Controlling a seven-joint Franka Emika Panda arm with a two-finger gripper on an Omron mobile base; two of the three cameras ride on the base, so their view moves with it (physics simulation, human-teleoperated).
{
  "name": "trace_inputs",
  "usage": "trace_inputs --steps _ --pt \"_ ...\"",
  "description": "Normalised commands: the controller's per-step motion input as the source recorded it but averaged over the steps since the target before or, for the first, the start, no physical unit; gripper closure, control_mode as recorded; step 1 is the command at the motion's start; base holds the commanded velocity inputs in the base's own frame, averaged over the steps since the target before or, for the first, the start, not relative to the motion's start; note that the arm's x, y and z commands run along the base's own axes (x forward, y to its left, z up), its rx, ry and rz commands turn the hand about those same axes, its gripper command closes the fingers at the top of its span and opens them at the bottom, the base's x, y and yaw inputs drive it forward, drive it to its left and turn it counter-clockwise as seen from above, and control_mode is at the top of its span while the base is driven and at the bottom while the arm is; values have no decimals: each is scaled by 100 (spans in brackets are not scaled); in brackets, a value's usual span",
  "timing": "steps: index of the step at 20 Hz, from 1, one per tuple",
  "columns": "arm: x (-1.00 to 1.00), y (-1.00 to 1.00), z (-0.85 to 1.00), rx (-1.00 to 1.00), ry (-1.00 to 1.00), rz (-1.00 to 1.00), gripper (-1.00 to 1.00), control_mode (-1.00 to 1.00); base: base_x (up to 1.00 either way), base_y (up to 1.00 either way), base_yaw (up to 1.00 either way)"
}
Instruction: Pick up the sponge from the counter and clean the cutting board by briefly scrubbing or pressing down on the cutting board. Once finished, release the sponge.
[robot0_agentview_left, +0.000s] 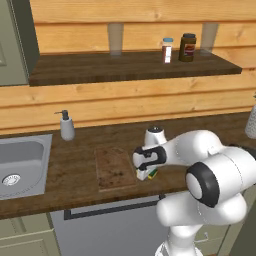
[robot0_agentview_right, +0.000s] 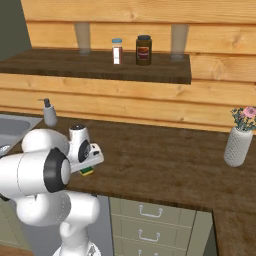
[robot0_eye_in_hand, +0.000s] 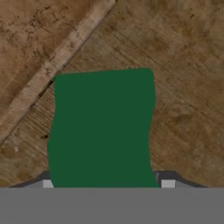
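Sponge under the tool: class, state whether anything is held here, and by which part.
It cannot be told. The tool straddles the sponge, one fingertip at each long side of its green top, but whether they press it isn't visible.

The counter (robot0_agentview_left: 75, 165) is dark wood with a matt grain. The board (robot0_agentview_left: 112, 167) is lighter, reddish wood, speckled and rough-looking. The sponge (robot0_eye_in_hand: 103, 127) has a flat matt green top. The sink (robot0_agentview_left: 22, 165) looks like smooth brushed steel. The arm's shells are glossy white.
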Motion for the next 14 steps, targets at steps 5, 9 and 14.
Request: trace_inputs --steps 5,9,14 --pt "-14 0 76 6 -6 7 100 -100 0 0 0" --pt "0 53 19 3 3 36 100 -100 0 0 0" --pt "0 71 -4 -4 1 45 100 -100 0 0 0"
